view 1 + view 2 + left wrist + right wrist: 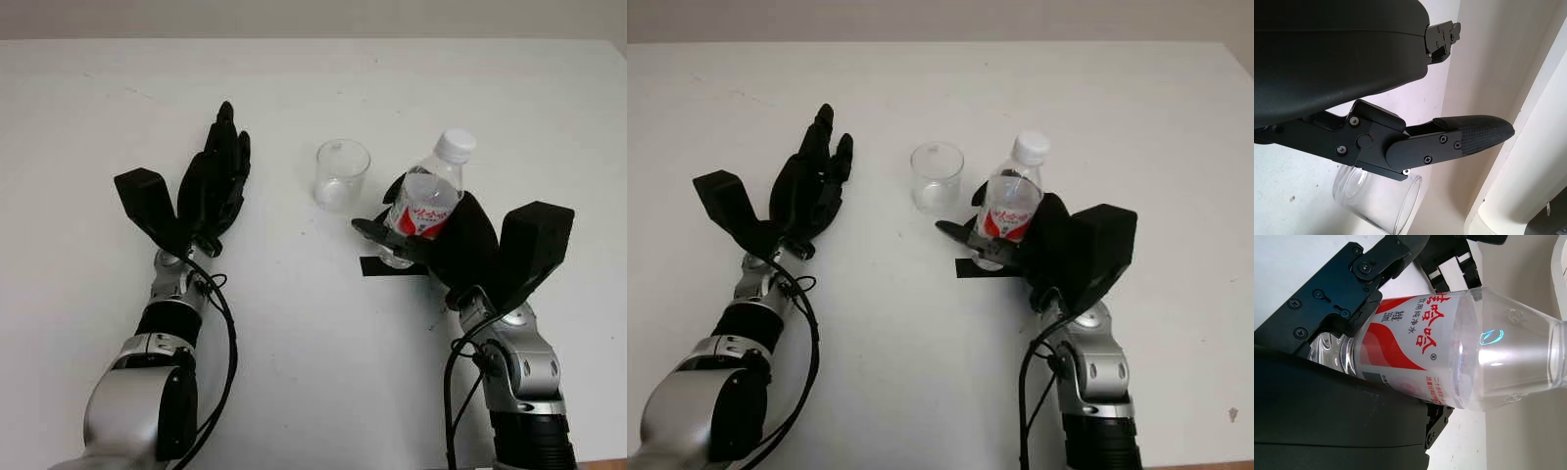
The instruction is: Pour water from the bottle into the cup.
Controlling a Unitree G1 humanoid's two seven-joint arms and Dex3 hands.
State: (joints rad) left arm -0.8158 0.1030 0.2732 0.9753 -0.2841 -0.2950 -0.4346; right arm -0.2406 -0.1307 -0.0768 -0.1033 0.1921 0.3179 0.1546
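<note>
Here the right hand (446, 235) grips the capped, red-labelled water bottle (428, 196) tilted over the white table (313, 88), just right of the clear cup (342, 174), while the open left hand (211, 186) sits left of the cup.

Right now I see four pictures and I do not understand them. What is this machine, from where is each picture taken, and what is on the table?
This is a humanoid robot with two arms, each ending in a black three-finger hand. The two wide pictures come from a stereo camera on its head, looking down at a white table. The two close pictures come from cameras at its wrists.

On the table stands a clear cup, which looks empty. Beside it is a water bottle with a red and white label and its white cap on. The right hand has its fingers closed around the bottle, over a black mark on the table. The left hand is open, on the cup's other side, holding nothing.
</note>
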